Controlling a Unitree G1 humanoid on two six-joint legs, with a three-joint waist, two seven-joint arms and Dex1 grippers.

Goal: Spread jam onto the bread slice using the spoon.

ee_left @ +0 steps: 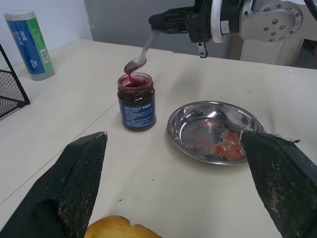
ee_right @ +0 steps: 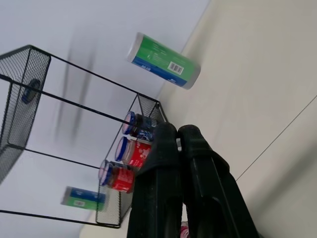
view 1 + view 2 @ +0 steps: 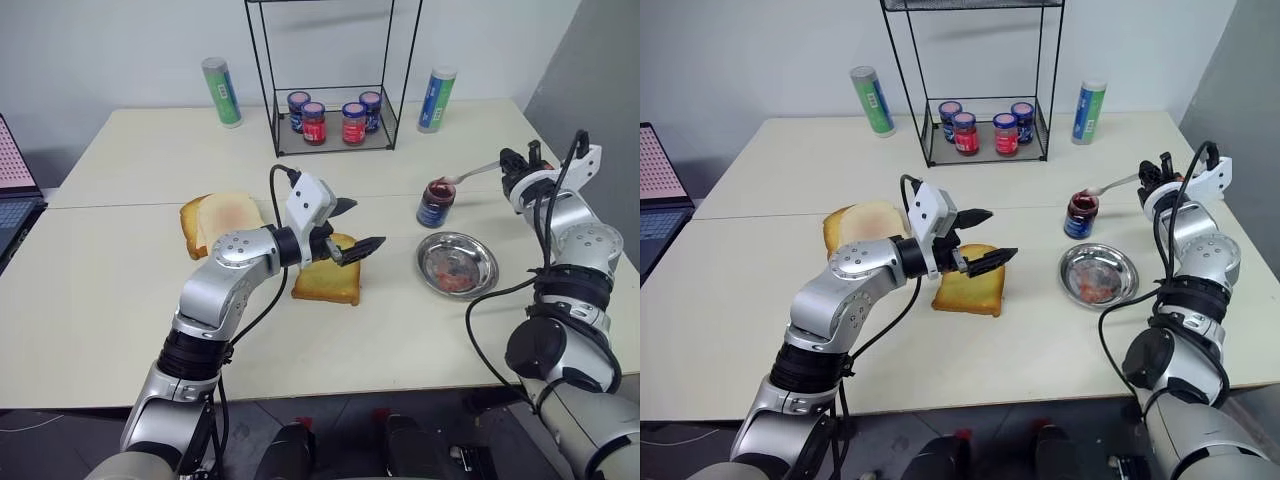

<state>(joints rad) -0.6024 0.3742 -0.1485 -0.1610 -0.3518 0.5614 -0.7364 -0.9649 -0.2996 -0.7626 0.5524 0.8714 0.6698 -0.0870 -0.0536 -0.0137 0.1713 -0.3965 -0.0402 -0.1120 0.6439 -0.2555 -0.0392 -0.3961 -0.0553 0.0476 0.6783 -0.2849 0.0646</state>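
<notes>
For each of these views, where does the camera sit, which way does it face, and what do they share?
Head stereo pair: above, looking forward and down at the table; both arms show, left hand over the bread slice.
Left wrist: along its open fingers toward the jam jar, steel dish and the right hand holding the spoon.
Right wrist: along its shut fingers toward the wire rack.
Shared: rack, blue-green canister.

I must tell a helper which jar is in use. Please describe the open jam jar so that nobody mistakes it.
On the table, find the round steel dish; the jam jar stands just behind it. Unlike the four lidded jars inside the wire rack, it is open, with the spoon over it.
</notes>
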